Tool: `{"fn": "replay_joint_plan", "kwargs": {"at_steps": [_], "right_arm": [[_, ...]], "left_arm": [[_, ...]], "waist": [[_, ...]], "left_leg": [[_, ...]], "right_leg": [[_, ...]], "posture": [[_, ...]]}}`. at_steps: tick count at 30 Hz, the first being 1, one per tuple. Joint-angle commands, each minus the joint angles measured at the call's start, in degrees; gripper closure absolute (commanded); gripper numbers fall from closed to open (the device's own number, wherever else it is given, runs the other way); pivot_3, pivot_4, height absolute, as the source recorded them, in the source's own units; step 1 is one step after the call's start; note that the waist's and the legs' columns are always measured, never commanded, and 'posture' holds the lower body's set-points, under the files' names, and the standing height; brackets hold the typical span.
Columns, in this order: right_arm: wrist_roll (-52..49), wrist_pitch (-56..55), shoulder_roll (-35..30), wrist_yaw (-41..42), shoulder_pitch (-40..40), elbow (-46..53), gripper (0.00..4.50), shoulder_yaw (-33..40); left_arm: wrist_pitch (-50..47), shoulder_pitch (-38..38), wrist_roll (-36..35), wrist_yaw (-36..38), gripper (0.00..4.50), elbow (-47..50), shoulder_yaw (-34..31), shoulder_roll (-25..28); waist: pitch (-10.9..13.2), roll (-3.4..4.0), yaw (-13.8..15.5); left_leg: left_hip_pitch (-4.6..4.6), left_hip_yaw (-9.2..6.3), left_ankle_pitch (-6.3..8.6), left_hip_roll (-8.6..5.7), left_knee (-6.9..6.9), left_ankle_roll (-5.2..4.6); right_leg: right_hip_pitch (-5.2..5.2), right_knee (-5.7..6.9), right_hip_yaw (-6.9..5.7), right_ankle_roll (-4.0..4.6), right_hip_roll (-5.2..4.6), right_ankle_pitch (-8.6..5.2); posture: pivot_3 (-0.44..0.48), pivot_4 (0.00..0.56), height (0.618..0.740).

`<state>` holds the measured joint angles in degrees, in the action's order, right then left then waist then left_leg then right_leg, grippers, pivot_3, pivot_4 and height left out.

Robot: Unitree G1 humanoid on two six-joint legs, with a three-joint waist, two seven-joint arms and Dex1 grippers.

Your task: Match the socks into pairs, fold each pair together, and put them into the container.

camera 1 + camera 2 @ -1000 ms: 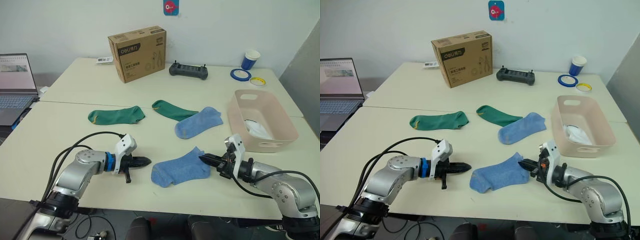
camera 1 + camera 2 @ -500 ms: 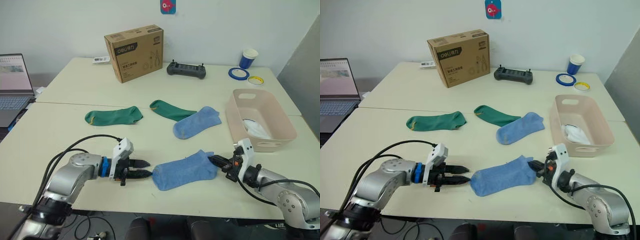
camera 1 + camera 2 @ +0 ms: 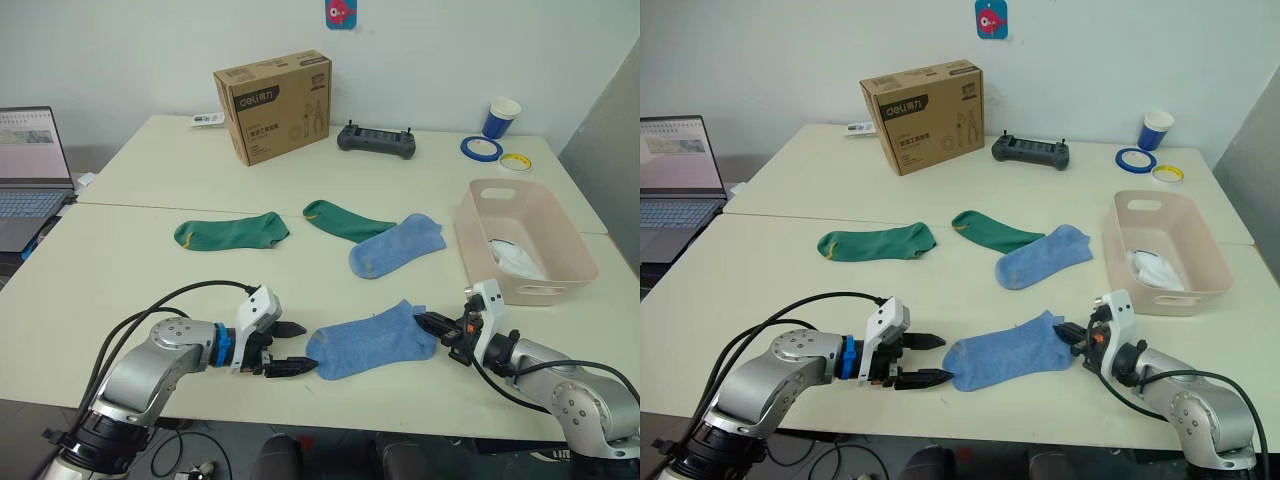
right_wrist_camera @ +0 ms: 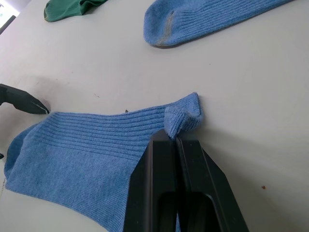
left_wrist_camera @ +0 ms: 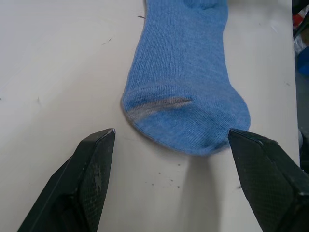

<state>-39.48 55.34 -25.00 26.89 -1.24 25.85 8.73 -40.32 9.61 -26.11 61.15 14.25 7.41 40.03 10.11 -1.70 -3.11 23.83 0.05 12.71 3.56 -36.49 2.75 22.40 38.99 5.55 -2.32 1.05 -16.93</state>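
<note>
Near light blue sock (image 3: 372, 341) lies flat at the bench (image 3: 120, 290) front, cuff pinched by the right hand (image 3: 428, 323); left hand (image 3: 292, 349) spread wide at the toe. A shallow closure may miss the fabric.

Silver arms, black cables, blue wrist rings

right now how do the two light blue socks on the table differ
The near light blue sock lies by the table's front edge; the far light blue sock lies mid-table, partly over a dark green sock. The near sock's cuff end is pinched by the right gripper, with the open left gripper at its toe; the far sock is untouched. The near sock's cuff is bunched up; the far sock lies flat. Both share the same blue ribbed knit and look alike in size.
</note>
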Motion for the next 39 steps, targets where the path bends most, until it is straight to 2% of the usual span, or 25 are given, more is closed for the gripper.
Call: {"fn": "replay_joint_plan", "kwargs": {"at_steps": [1, 6, 7, 9, 17, 20, 24, 29, 33, 39], "right_arm": [[-0.6, -1.1, -0.3, -0.1, -0.6, 1.4, 4.5, 0.4], [-0.3, -1.3, -0.2, -0.1, -1.0, 1.0, 4.5, 0.1], [-0.3, -1.4, -0.1, 0.0, -1.1, 0.9, 4.5, 0.1], [-0.3, -1.5, -0.1, -0.1, -1.1, 1.0, 4.5, 0.1], [-0.4, -1.5, 0.1, -0.2, -1.0, 1.4, 4.5, -0.2], [-0.3, -1.8, 0.0, -0.2, -1.2, 1.3, 4.5, -0.2], [-1.7, -2.4, 1.2, -1.1, -1.3, 2.3, 4.5, 1.2], [-3.7, -2.3, 1.9, -1.7, 1.1, 5.8, 4.5, 1.6], [-5.2, -1.3, 5.4, -5.0, 4.0, 8.3, 4.5, 0.2], [-6.6, -1.4, 10.0, -9.4, 7.6, 10.2, 4.5, -0.9]], "left_arm": [[-4.4, -0.4, -2.3, -0.9, 0.65, 1.4, 0.9, -0.5], [-0.8, -1.1, 0.2, 0.4, 0.65, 1.8, 3.6, 0.7], [1.1, -1.6, 1.7, 1.0, 0.82, 2.1, 4.9, 1.5], [2.1, -2.0, 2.5, 0.5, 1.24, 1.9, 5.7, 1.3], [3.6, -0.6, 3.7, -0.1, 3.72, -1.7, 6.5, 0.3], [6.5, -0.2, 4.9, -0.5, 4.48, -4.4, 6.6, -1.1], [7.0, 0.3, 4.7, -0.1, 4.48, -6.0, 5.9, -1.5], [11.0, 4.2, 6.5, 2.4, 4.48, -12.0, 3.4, 1.5], [10.6, 8.5, 5.8, 5.2, 4.48, -17.5, 2.4, 3.6], [8.1, 11.8, 5.4, 8.5, 4.48, -19.1, 3.6, 5.3]], "waist": [[0.0, 0.0, 0.0], [0.0, 0.01, 0.0], [0.0, 0.01, 0.0], [0.0, 0.01, 0.0], [0.0, 0.01, 0.0], [0.0, 0.02, 0.0], [0.0, 0.01, 0.2], [-0.1, 0.03, 0.2], [-0.1, 0.03, 0.0], [-0.1, 0.05, -0.4]], "left_leg": [[0.0, -0.01, 0.0, 0.0, 0.0, 0.0], [-0.02, 0.0, 0.0, -0.01, 0.0, 0.0], [-0.03, 0.02, 0.0, -0.02, 0.0, 0.0], [-0.03, 0.03, 0.0, -0.01, 0.0, 0.0], [-0.03, 0.01, 0.0, -0.01, 0.01, 0.0], [-0.02, 0.01, 0.0, -0.02, 0.01, 0.0], [-0.03, 0.01, 0.0, -0.05, -0.01, 0.0], [-0.05, 0.01, 0.0, -0.04, -0.03, 0.0], [-0.08, -0.1, 0.0, 0.06, -0.02, 0.0], [-0.04, -0.01, 0.0, 0.08, 0.0, 0.0]], "right_leg": [[0.0, 0.0, 0.0, 0.0, 0.0, 0.0], [-0.01, 0.0, 0.01, 0.0, 0.0, 0.0], [-0.01, 0.0, 0.03, 0.0, 0.0, 0.0], [-0.01, -0.01, 0.03, 0.0, 0.0, 0.0], [-0.02, -0.01, 0.02, 0.03, 0.0, -0.02], [-0.02, -0.01, 0.02, 0.02, 0.0, -0.01], [-0.05, -0.02, 0.02, 0.0, -0.03, 0.0], [-0.06, -0.01, 0.02, 0.02, -0.02, -0.01], [-0.04, 0.06, -0.05, 0.03, 0.12, 0.01], [0.01, 0.04, 0.02, 0.05, 0.12, 0.02]], "posture": [[0.0, 0.15, 0.74], [0.0, 0.15, 0.74], [0.0, 0.15, 0.74], [0.0, 0.15, 0.74], [0.0, 0.15, 0.74], [0.0, 0.15, 0.74], [0.0, 0.15, 0.74], [0.0, 0.15, 0.74], [0.0, 0.15, 0.74], [0.0, 0.15, 0.74]]}}
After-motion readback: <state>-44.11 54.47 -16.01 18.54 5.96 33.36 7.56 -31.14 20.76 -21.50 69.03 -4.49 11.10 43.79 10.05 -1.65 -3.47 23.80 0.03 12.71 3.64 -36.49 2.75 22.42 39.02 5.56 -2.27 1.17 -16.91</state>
